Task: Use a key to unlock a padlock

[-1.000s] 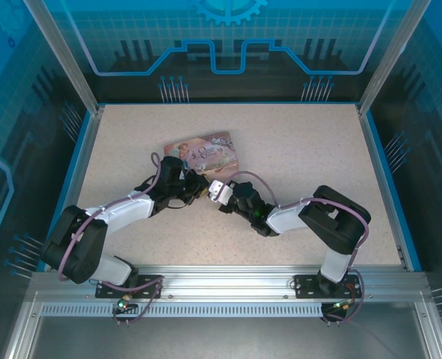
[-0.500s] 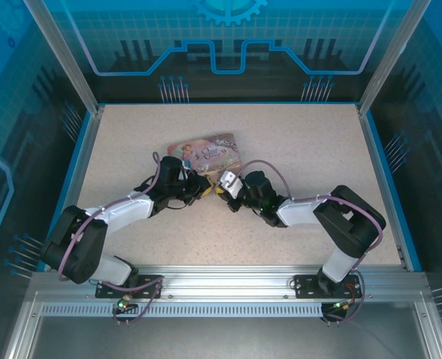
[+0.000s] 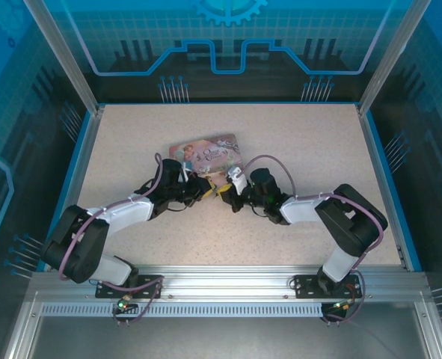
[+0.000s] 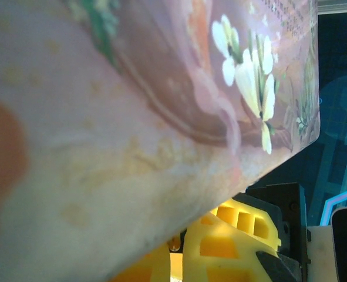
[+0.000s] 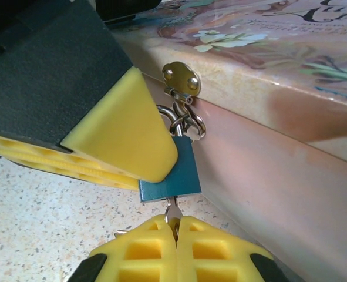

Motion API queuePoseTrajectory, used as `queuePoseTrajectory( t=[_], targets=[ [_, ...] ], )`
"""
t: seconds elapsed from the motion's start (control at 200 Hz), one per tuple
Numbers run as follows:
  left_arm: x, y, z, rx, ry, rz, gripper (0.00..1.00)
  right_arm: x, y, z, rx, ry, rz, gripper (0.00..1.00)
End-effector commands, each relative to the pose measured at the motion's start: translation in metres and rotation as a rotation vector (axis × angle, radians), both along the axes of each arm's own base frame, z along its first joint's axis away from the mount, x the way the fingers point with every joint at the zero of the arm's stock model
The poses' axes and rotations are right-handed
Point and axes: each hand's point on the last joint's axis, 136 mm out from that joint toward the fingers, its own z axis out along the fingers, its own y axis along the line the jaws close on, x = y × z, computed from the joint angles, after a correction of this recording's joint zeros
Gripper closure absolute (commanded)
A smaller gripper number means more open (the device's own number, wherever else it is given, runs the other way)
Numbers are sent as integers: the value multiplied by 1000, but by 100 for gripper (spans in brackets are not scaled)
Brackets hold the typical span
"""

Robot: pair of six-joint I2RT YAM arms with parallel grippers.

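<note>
The padlock (image 5: pixel 174 171), teal-blue with a thin silvery shackle, hangs from the brass hasp (image 5: pixel 182 79) on the pink tin's front wall. My left gripper (image 3: pixel 206 188) is shut on it, one yellow finger (image 5: pixel 123 132) lying over the body's left half. Below it, the key (image 5: pixel 172 210) is pinched in my right gripper (image 5: pixel 174 226), which is shut, and its blade meets the padlock's bottom face. In the top view my right gripper (image 3: pixel 223 189) meets the left one at the tin's near edge. In the left wrist view the left gripper (image 4: pixel 176 258) sits under the tin's lid.
The pink illustrated tin (image 3: pixel 206 152) lies mid-table, just beyond both grippers, and its lid (image 4: pixel 132 106) is close against the left wrist camera. Speckled tabletop (image 3: pixel 295 142) spreads around it, bounded by blue rails and the metal frame.
My right arm has turned its gripper, bringing the key up to the padlock. The left arm has stayed put.
</note>
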Motion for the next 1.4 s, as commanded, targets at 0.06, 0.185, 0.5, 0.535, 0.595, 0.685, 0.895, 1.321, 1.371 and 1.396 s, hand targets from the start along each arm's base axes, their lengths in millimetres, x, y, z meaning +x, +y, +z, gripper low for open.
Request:
queuePoseTrajectory(
  t=[0.06, 0.185, 0.5, 0.535, 0.595, 0.685, 0.895, 1.321, 1.371, 1.396],
  targets=[
    [-3, -2, -9, 11, -16, -40, 100, -1, 14, 46, 200, 80, 72, 100],
    [-4, -1, -12, 20, -21, -45, 100, -1, 16, 47, 224, 148, 77, 100],
    [-3, 1, -17, 31, -39, -43, 100, 7, 13, 50, 328, 294, 38, 100],
    [-3, 1, -17, 32, -42, -42, 100, 8, 13, 50, 337, 309, 33, 100],
    [-3, 0, -19, 30, -45, -42, 100, 10, 13, 52, 359, 324, 29, 100],
    [-2, -1, -20, 26, -51, -44, 100, 13, 12, 55, 388, 350, 20, 100],
    [0, -1, -24, 35, -58, -45, 100, 18, 9, 58, 417, 396, -2, 100],
    [1, 1, -33, 54, -58, -44, 100, 24, 6, 47, 437, 517, -49, 100],
    [2, 0, -34, 51, -58, -43, 100, 23, 6, 43, 430, 530, -49, 100],
    [2, 0, -34, 50, -57, -41, 100, 23, 6, 40, 426, 545, -53, 100]
  ],
)
